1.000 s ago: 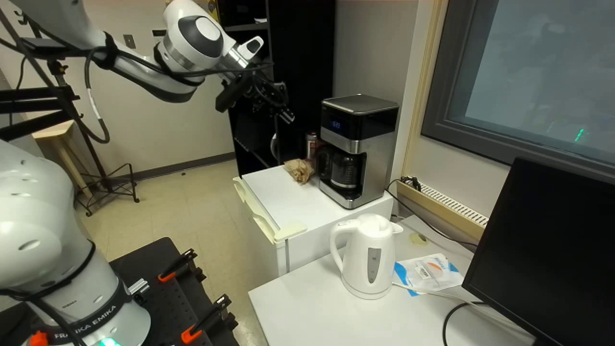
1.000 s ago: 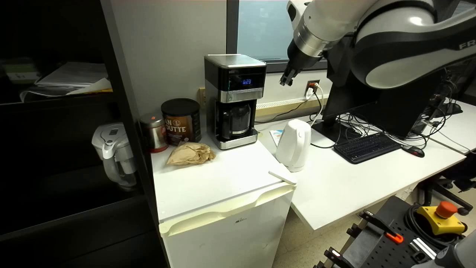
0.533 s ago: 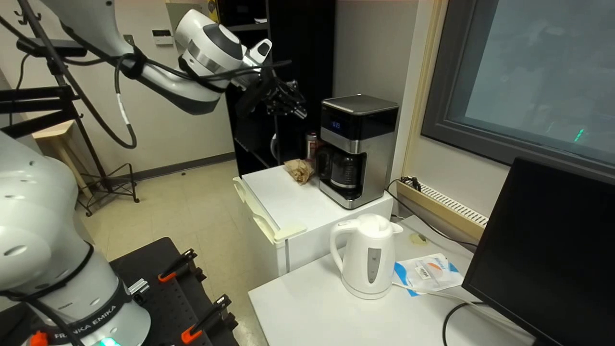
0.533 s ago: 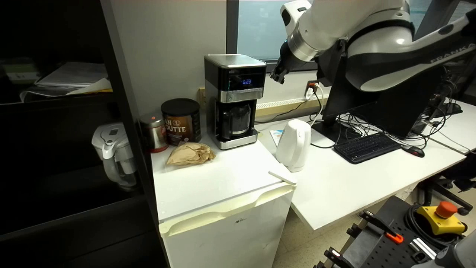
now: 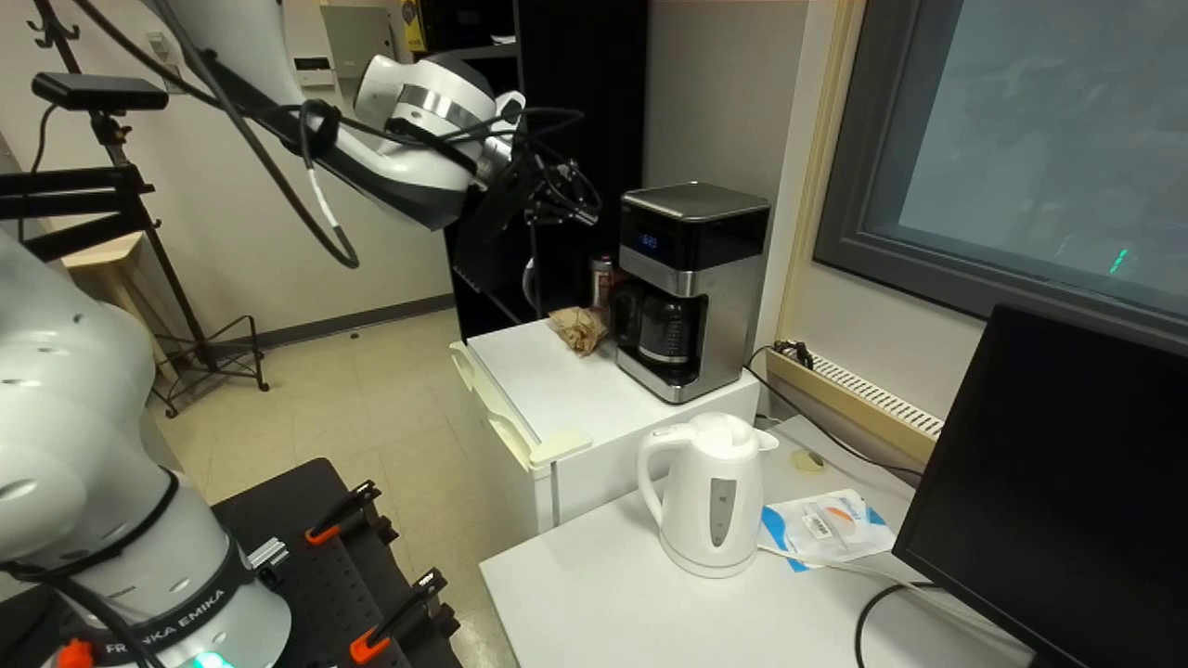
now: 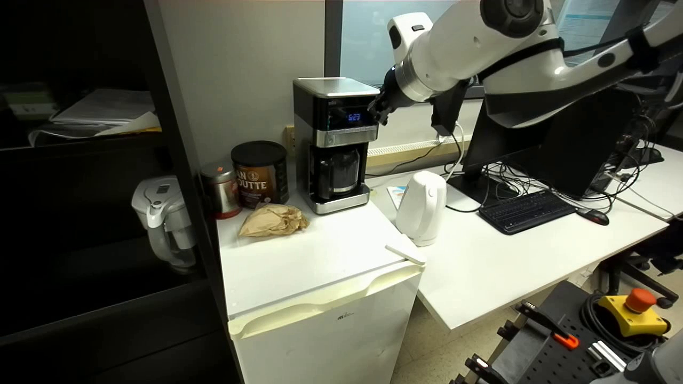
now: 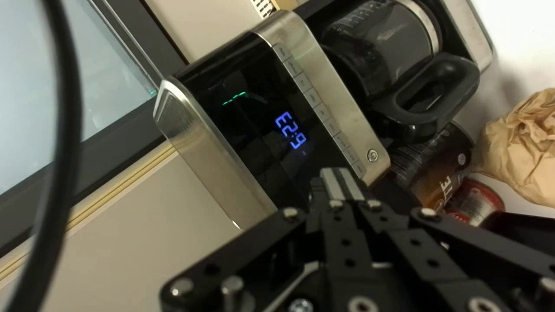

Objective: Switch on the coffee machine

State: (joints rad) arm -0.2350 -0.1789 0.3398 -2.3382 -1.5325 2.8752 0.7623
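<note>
In the wrist view, your jaws are together at lower centre; the coffee machine point(image 7: 295, 104) spans upper centre.

Coffee machine point(image 5: 710, 288) was this boxy black-and-silver thing, standing upright close in front of the claw point(image 7: 342, 184), panel facing it. I could see 6:23 glowing blue on the display point(image 7: 290, 130), row of buttons point(image 7: 321, 110) under it. Dark glass carafe point(image 6: 344, 172) sat in its bay, lower than the claw.
</note>
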